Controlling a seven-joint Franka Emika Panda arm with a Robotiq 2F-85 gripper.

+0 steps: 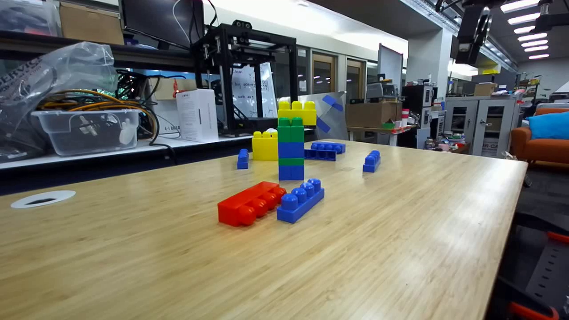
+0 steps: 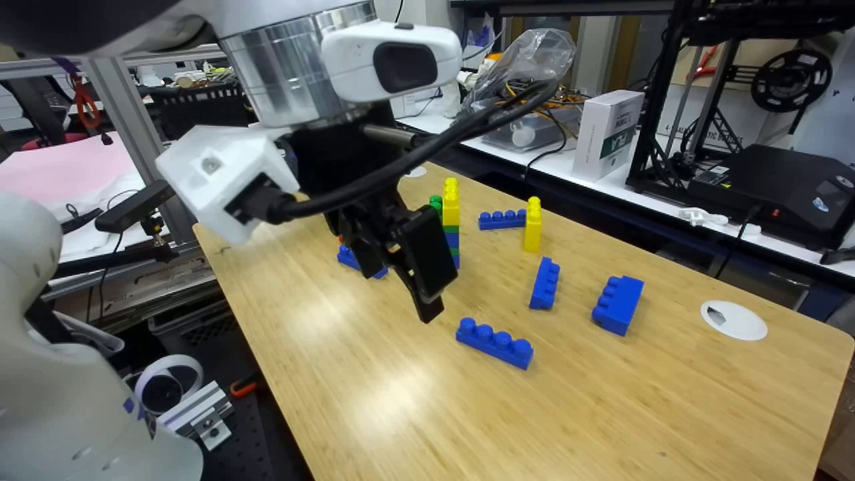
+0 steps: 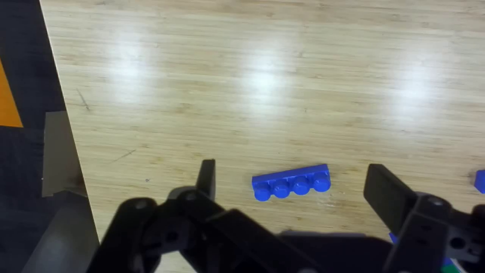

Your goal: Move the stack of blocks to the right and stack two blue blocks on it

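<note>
On a wooden table (image 1: 400, 231), an upright tower (image 1: 291, 153) is topped by yellow, not blue. Apart from it, a loose blue brick (image 3: 291, 183) is framed from above by the gripper (image 3: 290, 178), whose fingers (image 3: 388, 197) are spread, nothing held. Fetching that brick is seemingly in hand; lowering, then pinching, is called for next.

Orange sofa (image 1: 540, 144), bright ceiling lights (image 1: 532, 37)
</note>
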